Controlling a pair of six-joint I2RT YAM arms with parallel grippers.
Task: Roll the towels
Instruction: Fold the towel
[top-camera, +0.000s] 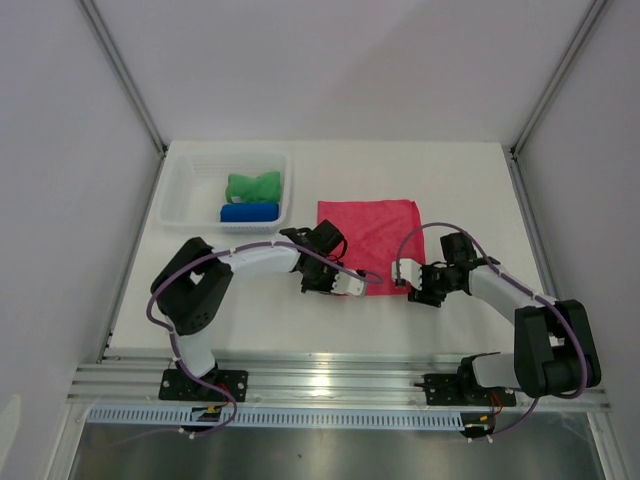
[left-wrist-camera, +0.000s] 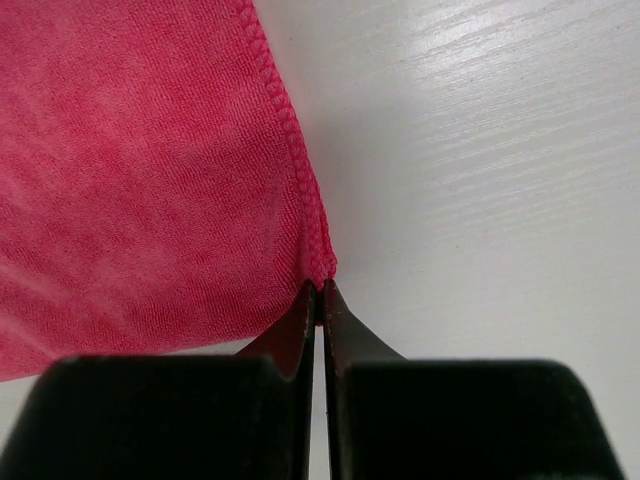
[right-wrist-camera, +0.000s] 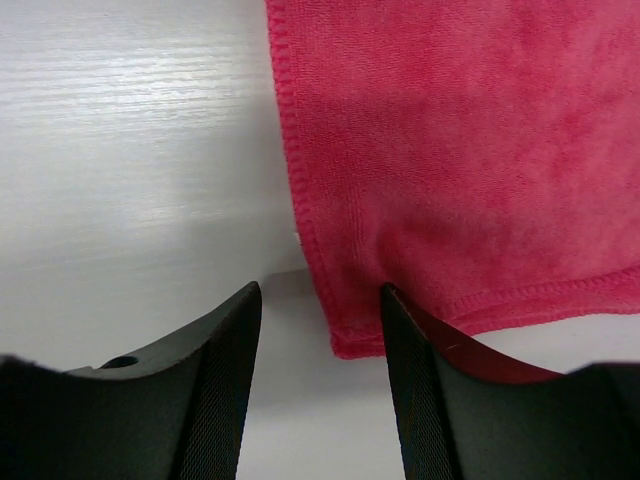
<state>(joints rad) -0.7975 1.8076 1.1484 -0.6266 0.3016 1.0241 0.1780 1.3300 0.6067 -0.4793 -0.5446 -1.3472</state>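
Observation:
A pink towel (top-camera: 370, 235) lies spread flat on the white table. My left gripper (top-camera: 352, 285) is at its near left corner. In the left wrist view the two fingers (left-wrist-camera: 320, 292) are pressed together with the tip of the pink towel's (left-wrist-camera: 140, 180) corner pinched between them. My right gripper (top-camera: 412, 290) is at the near right corner. It stands open (right-wrist-camera: 320, 300), with the pink towel's (right-wrist-camera: 460, 150) corner lying between the fingers close to the right one. A green towel (top-camera: 252, 186) and a rolled blue towel (top-camera: 249, 212) lie in the basket.
The white plastic basket (top-camera: 180, 200) stands at the back left of the table, left of the pink towel. Grey walls with metal posts close in the table at the back and sides. An aluminium rail (top-camera: 330, 375) carries both arm bases along the near edge.

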